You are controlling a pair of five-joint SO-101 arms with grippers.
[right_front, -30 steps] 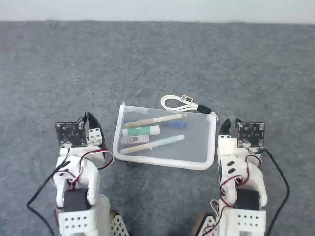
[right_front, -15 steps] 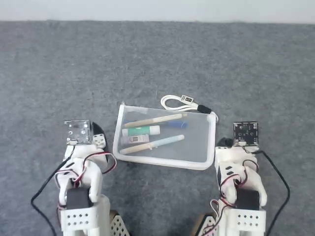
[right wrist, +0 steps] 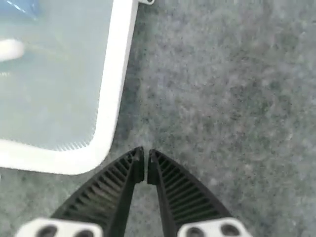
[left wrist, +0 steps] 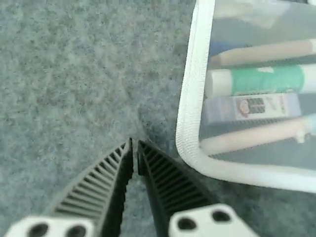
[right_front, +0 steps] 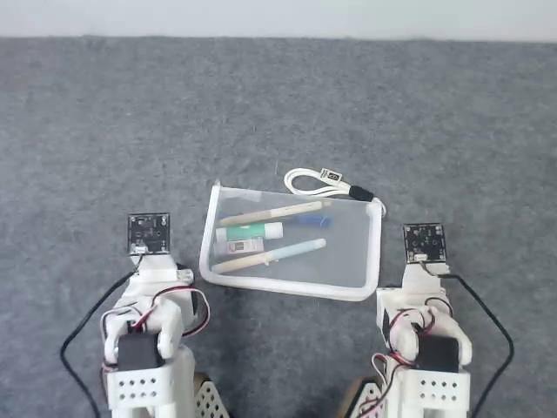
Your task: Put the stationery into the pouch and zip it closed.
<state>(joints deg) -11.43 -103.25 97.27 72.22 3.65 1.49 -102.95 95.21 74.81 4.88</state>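
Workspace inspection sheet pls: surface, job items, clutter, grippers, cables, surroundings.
Surface: grey carpet, flat.
Job's things: clear pouch flat between the arms, pens and a glue stick inside; strap loop at its far corner.
Clutter: nothing seen.
Grippers: left gripper shut, empty, beside the pouch; right gripper shut, empty, by its opposite side.
Cables: black cable trails from each arm.
Surroundings: pale strip beyond the carpet.

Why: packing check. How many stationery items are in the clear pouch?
5, far to near: cream pen, blue piece, green-white tube, lilac block, cream-blue pen; more may hide.
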